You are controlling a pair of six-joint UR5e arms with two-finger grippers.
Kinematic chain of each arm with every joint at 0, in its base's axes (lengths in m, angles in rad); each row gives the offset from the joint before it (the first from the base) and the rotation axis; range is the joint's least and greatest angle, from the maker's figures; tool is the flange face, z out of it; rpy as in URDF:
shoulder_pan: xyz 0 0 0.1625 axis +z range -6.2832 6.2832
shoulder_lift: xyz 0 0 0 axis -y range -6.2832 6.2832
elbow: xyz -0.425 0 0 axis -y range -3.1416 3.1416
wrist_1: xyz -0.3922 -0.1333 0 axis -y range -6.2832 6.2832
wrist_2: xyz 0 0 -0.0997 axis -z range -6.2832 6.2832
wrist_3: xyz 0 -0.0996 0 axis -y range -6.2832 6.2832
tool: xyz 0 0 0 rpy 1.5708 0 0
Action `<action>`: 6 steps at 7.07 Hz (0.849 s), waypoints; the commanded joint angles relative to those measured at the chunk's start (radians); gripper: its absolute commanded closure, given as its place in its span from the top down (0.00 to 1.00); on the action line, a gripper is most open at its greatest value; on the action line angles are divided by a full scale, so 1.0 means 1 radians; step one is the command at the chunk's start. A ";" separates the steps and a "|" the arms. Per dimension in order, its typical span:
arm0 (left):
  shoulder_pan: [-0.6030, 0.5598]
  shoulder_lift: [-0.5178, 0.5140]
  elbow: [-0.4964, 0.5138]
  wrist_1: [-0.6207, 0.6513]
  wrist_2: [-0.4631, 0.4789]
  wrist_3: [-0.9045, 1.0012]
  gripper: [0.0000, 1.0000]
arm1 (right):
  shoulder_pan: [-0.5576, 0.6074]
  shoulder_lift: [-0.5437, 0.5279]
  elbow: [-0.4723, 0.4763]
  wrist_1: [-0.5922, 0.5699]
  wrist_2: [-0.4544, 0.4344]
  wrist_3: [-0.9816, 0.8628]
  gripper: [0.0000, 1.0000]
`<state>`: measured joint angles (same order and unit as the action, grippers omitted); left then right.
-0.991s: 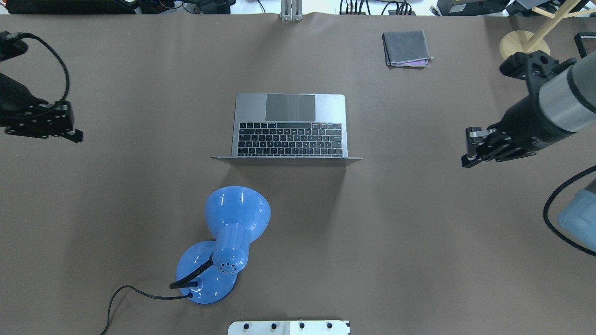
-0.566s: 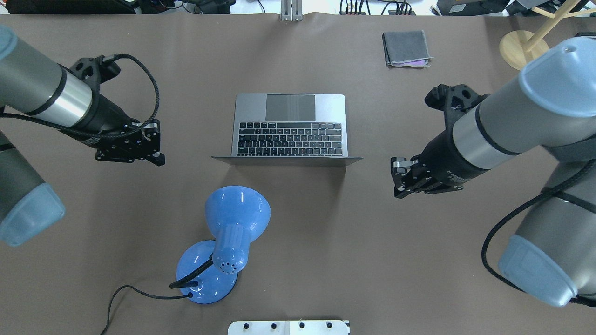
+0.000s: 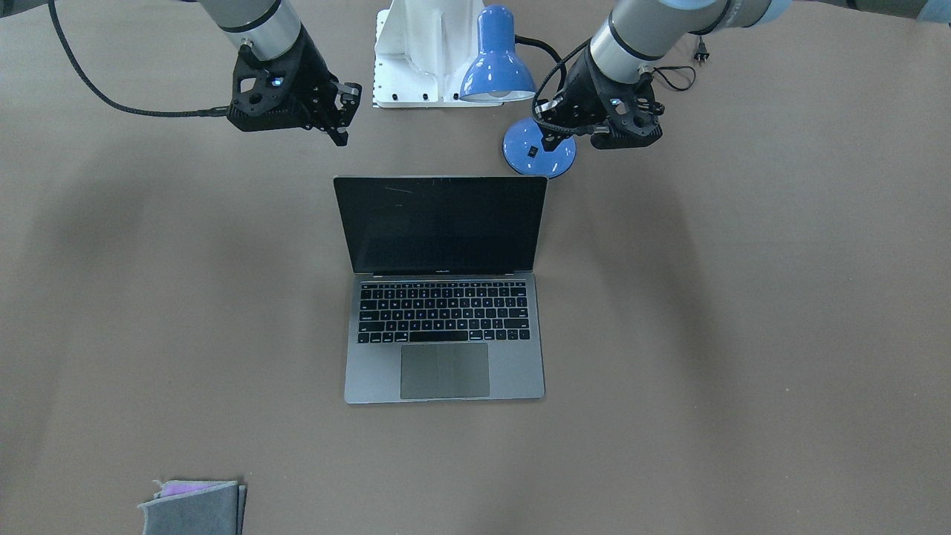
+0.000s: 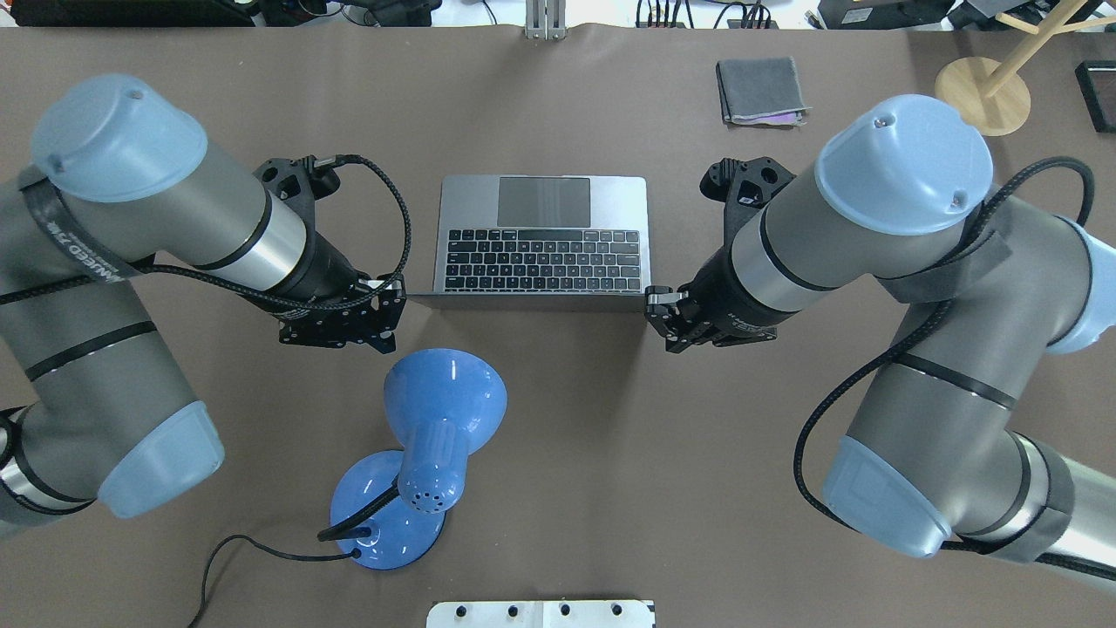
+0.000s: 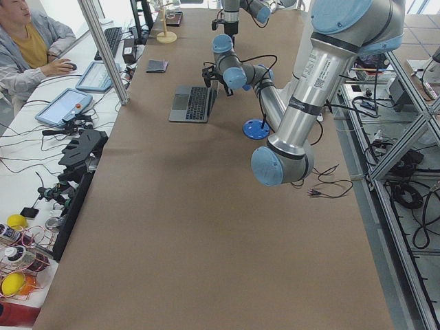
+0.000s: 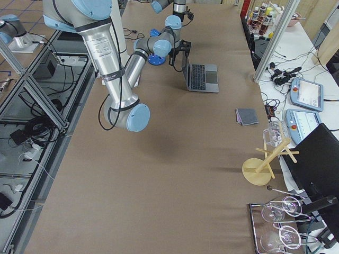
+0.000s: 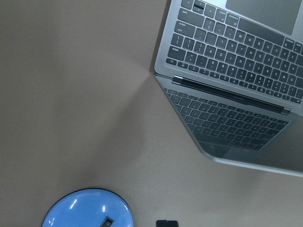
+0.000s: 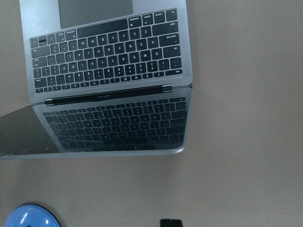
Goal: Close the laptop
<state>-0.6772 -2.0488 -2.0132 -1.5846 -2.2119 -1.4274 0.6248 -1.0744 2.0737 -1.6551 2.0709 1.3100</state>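
The space-grey laptop (image 4: 540,253) stands open in the middle of the table, its dark screen (image 3: 440,223) upright and facing away from the robot. It also shows in the left wrist view (image 7: 236,52) and the right wrist view (image 8: 109,56). My left gripper (image 4: 380,340) hovers just off the left end of the lid's top edge, fingers together and empty. My right gripper (image 4: 668,338) hovers just off the right end of the lid, fingers together and empty. Neither touches the lid.
A blue desk lamp (image 4: 445,401) with its cord stands right behind the lid on the robot's side, close under my left gripper. A folded grey cloth (image 4: 760,90) lies far right. A wooden stand (image 4: 981,83) is at the far right corner.
Both arms have swung in from the table's sides toward the laptop and now flank the lid's two ends. The laptop has not moved and stays open.
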 commanded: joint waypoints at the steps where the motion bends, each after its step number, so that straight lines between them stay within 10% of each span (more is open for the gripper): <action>1: 0.005 -0.025 0.021 0.003 0.009 0.001 0.00 | 0.015 0.033 -0.070 0.076 -0.031 0.000 0.00; 6: 0.005 -0.082 0.060 -0.005 0.069 0.010 0.00 | 0.064 0.063 -0.093 0.112 0.004 0.014 0.00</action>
<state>-0.6719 -2.1262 -1.9555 -1.5885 -2.1466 -1.4185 0.6757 -1.0251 1.9768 -1.5447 2.0559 1.3164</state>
